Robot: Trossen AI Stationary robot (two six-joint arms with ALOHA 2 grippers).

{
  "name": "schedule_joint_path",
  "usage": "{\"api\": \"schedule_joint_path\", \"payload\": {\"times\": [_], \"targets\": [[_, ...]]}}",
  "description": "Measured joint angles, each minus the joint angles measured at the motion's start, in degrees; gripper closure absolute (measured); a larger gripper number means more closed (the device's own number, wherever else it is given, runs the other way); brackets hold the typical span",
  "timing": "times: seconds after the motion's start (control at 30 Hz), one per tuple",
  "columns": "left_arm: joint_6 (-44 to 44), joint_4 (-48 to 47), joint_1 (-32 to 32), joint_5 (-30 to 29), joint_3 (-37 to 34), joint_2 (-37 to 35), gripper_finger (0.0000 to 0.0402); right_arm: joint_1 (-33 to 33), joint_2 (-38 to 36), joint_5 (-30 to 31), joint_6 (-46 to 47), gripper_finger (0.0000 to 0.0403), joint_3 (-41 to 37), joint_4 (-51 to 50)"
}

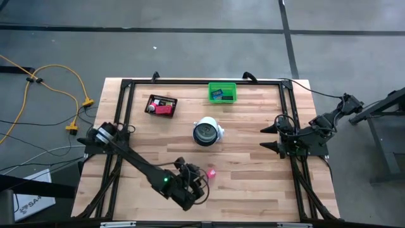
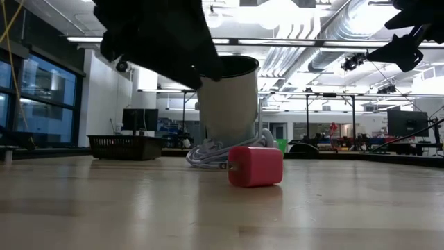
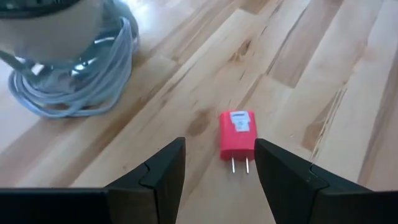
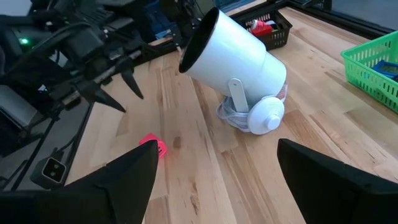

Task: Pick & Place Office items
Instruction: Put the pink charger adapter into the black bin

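Wooden table (image 1: 253, 171); left tool (image 1: 201, 183) open beside red charger (image 1: 211, 172); right tool (image 1: 271, 138) open, idle.

Red plug block (image 3: 237, 134) ahead of left fingers (image 3: 163, 171): pale label on top face, print too small to read; no other legible text.

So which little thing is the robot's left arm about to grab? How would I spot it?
Find the big white lamp in the middle of the wooden table, with grey cable coiled at its base. Near the front edge from it, just ahead of the left end effector, whose fingers are open, lies a small red plug block. It alone lies loose on the bare wood, two metal prongs sticking out.
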Motion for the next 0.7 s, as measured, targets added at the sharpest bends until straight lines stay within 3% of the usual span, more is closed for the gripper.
{"api": "schedule_joint_path", "payload": {"times": [0.43, 0.7], "targets": [[-0.02, 12.99, -0.52, -0.05, -0.04, 7.21, 0.0218, 0.01, 0.0, -0.01, 0.0, 0.0086, 0.01, 0.0], [0.04, 14.56, -0.59, -1.55, -0.04, 8.01, 0.0218, 0.01, 0.02, -0.01, 0.0, 0.0086, 0.0, 0.01]]}}
